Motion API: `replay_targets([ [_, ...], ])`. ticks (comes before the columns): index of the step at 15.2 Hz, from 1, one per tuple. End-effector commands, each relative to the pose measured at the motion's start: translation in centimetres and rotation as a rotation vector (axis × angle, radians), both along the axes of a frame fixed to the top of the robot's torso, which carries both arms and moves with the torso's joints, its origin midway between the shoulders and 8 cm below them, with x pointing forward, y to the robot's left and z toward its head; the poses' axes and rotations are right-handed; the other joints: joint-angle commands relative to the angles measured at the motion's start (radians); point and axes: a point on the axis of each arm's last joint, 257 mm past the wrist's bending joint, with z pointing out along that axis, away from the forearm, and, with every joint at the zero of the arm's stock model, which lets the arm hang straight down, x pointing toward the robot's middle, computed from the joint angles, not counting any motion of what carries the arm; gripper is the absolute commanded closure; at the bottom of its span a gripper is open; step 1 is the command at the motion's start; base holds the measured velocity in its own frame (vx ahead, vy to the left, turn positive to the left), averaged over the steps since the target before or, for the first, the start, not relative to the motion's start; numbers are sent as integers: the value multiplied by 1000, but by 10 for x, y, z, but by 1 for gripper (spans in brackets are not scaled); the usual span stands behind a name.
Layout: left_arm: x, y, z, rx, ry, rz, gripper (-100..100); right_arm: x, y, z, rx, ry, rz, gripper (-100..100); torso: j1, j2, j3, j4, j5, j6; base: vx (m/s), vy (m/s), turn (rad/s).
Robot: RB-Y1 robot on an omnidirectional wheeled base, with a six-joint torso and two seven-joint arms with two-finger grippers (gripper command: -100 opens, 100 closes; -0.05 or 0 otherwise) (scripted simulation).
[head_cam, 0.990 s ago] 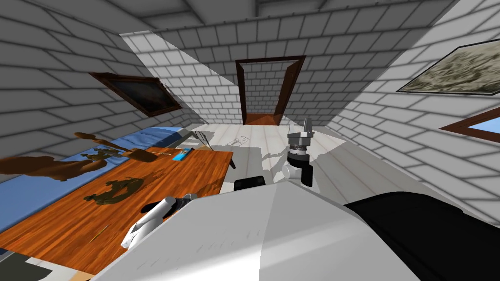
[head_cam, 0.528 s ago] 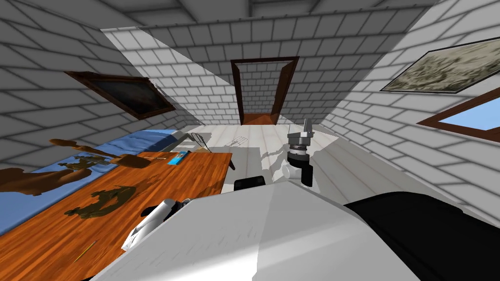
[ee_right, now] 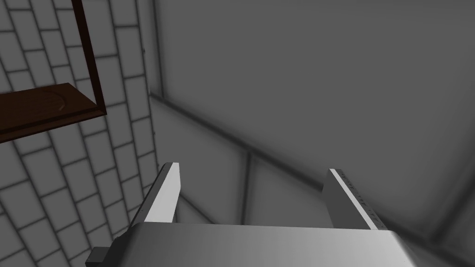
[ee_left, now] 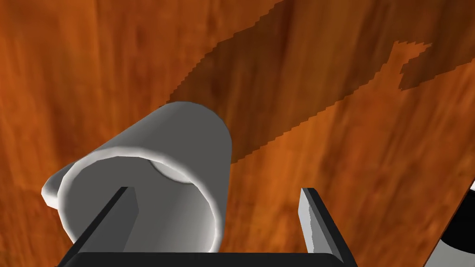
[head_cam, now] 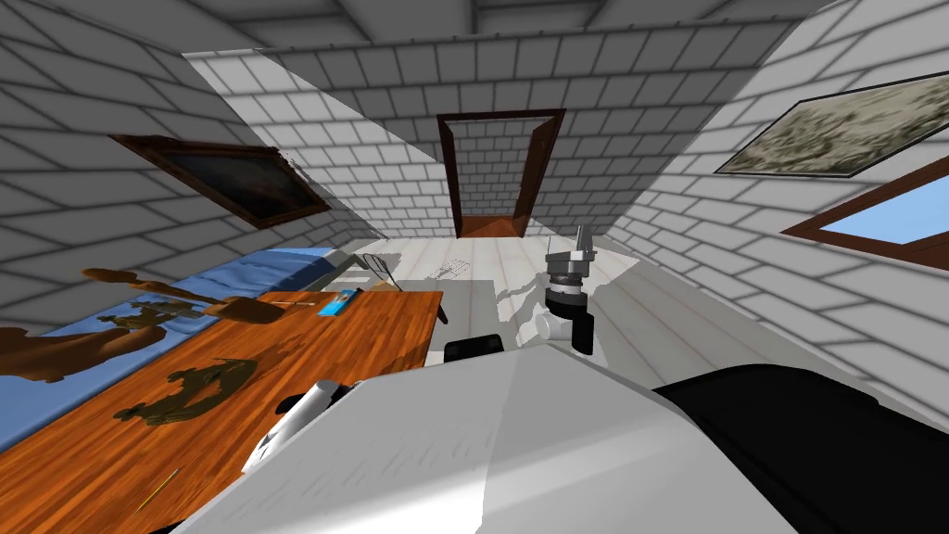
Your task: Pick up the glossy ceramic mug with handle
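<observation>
A plain light grey mug (ee_left: 181, 134) stands on the orange wooden table (ee_left: 362, 139), seen from above at a slant. A small bump of its handle (ee_left: 48, 194) sticks out on the side away from my gripper's middle. My left gripper (ee_left: 214, 190) is open right over the mug. One of its fingers (ee_left: 118, 218) is over the mug's mouth, the other stands outside the wall, and the rim lies between them. In the head view the left arm (head_cam: 297, 422) reaches over the table's near edge. My right gripper (head_cam: 581, 243) is raised to the right of the table, open (ee_right: 253, 171) and holding nothing.
On the table (head_cam: 371, 334) lie a dark olive object (head_cam: 185, 389), a blue object (head_cam: 338, 299) and a thin yellow stick (head_cam: 158, 489). Brown wooden shapes (head_cam: 65, 348) and a blue surface (head_cam: 269, 269) lie beyond its far side. A doorway (head_cam: 491, 176) is ahead across the pale floor.
The head view has swung a little, so the table and wall pictures have slid left. The left arm sits slightly further right; the right gripper is unchanged.
</observation>
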Motion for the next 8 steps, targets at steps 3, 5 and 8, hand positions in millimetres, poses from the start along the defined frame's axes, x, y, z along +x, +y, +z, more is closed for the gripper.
replay_targets([
  [3,0,-4,-6,4,-1,-5,100,0,0,0,0,0,0,0,0,0,0,0,0,0,19,36,19],
  [5,0,-3,-5,4,-2,-5,100,0,0,0,0,0,0,0,-2,1,0,0,-1,0,2,3,0],
  [8,0,-2,-2,4,-2,-3,100,0,0,0,0,0,0,0,-1,2,1,1,-1,3,-1,-5,-4],
])
